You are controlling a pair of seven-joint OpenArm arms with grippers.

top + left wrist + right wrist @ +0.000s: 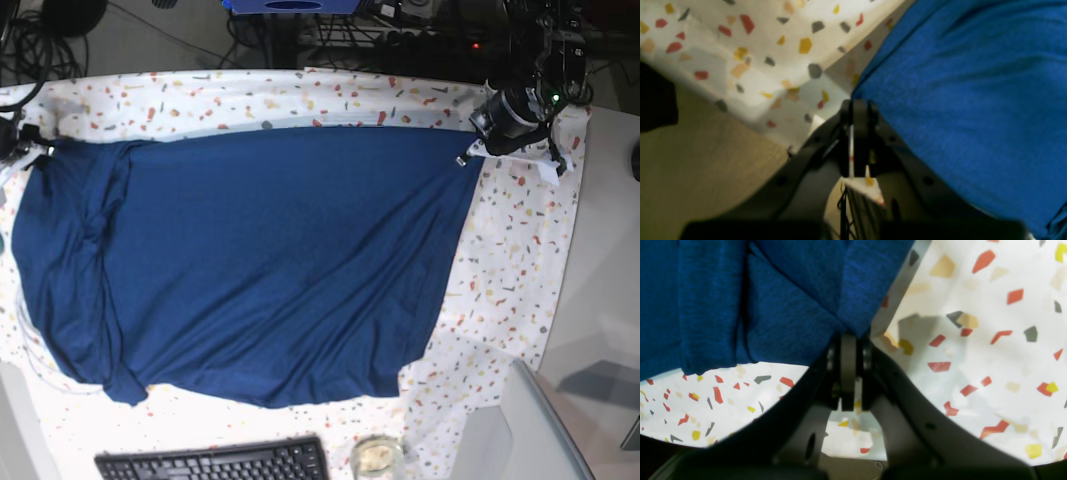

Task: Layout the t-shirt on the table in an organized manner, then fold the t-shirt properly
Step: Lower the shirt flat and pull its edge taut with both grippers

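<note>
The dark blue t-shirt (260, 260) lies spread wide across the speckled table (510, 270), its left side bunched in folds. My left gripper (470, 152) sits at the shirt's far right corner, and in the left wrist view its jaws (858, 103) are shut on the t-shirt (967, 100) corner. My right gripper (35, 152) is at the far left corner. Seen from the right wrist, that gripper (848, 336) is shut on the edge of the t-shirt (773, 300), which is pulled into creases above the table (973, 356).
A black keyboard (210, 462) and a small glass jar (377, 455) sit at the near edge. Plain grey surface (610, 300) borders the cloth on the right, where the cloth is rumpled near the front corner. Cables and equipment (430, 25) lie beyond the far edge.
</note>
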